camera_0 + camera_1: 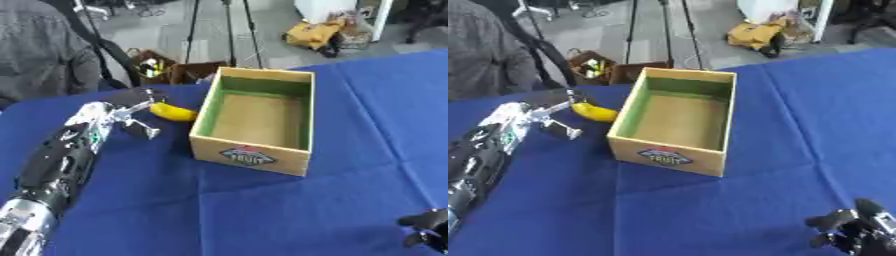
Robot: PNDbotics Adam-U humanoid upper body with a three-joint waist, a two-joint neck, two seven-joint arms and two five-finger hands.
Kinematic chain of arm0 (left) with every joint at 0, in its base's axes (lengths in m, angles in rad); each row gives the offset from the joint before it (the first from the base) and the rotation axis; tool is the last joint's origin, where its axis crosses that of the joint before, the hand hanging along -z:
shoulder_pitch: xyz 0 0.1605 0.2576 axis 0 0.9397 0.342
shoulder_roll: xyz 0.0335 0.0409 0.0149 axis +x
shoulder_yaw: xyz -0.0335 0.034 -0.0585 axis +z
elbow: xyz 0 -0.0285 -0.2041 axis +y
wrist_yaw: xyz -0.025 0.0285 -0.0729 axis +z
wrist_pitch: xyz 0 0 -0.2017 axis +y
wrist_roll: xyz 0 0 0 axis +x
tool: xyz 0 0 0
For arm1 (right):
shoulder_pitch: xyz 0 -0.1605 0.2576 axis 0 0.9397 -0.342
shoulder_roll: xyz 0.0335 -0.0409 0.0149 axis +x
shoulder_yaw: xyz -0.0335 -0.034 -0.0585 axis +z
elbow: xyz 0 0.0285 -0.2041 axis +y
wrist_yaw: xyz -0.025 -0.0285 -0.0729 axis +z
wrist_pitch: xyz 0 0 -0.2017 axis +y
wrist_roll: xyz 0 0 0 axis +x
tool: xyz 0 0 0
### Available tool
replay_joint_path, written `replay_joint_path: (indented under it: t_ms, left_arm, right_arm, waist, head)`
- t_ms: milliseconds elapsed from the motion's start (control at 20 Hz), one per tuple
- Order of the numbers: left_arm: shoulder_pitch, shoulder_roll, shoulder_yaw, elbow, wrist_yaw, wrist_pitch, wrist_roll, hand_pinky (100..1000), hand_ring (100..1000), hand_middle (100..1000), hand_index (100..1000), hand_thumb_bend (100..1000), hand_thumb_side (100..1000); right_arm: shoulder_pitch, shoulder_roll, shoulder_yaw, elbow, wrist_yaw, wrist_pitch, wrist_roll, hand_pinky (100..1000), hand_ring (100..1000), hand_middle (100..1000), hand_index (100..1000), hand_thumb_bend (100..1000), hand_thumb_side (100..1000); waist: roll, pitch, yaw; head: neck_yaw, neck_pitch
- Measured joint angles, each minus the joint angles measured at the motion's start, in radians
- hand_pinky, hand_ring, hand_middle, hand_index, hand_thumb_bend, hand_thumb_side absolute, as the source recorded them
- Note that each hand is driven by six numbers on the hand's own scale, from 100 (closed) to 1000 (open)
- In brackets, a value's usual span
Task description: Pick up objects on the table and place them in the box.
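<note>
Currently the left hand [131, 112] is extended over the blue tablecloth [262, 210] toward the far left part of the table, its arm entering from the lower left corner of the view. Fingers [140, 95] lie over the near end of a yellow banana [173, 113], with the thumb [143, 130] pointing down below it; whether the digits actually close round the fruit or only touch it cannot be told. Banana lies on the cloth just beside the left wall of the box [249, 156], its far end close to that wall, apparently not touching. Box is an open wooden one, upright, with green inner walls and a brown floor; nothing visible inside it. A printed label [248, 155] sits on the near outer wall. Right hand [855, 232] shows at the lower right corner, well apart from the box, raised above the table with dark fingers partly curled and holding nothing. Beyond the table's far edge: tripod legs [229, 30] on a grey floor, a brown basket [153, 64] with small items, and a yellow bag [313, 34].
</note>
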Motion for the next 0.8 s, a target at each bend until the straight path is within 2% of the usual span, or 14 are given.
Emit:
replay_joint_path:
  t_ms: [650, 800]
  left_arm:
    - [0.000, -0.001, 0.000, 0.028, -0.018, 0.008, 0.039, 960, 903, 871, 877, 162, 177]
    - [0.000, -0.001, 0.000, 0.030, -0.022, 0.009, 0.036, 924, 836, 802, 869, 155, 185]
  right_arm:
    - [-0.002, 0.002, 0.000, 0.000, 0.008, 0.000, 0.000, 527, 697, 485, 529, 100, 934]
    - [-0.002, 0.002, 0.000, 0.000, 0.009, 0.000, 0.000, 527, 697, 485, 530, 100, 934]
  waist:
    - [0.006, 0.013, -0.010]
    - [0.006, 0.013, -0.011]
  head:
    - [-0.004, -0.006]
    - [-0.005, -0.006]
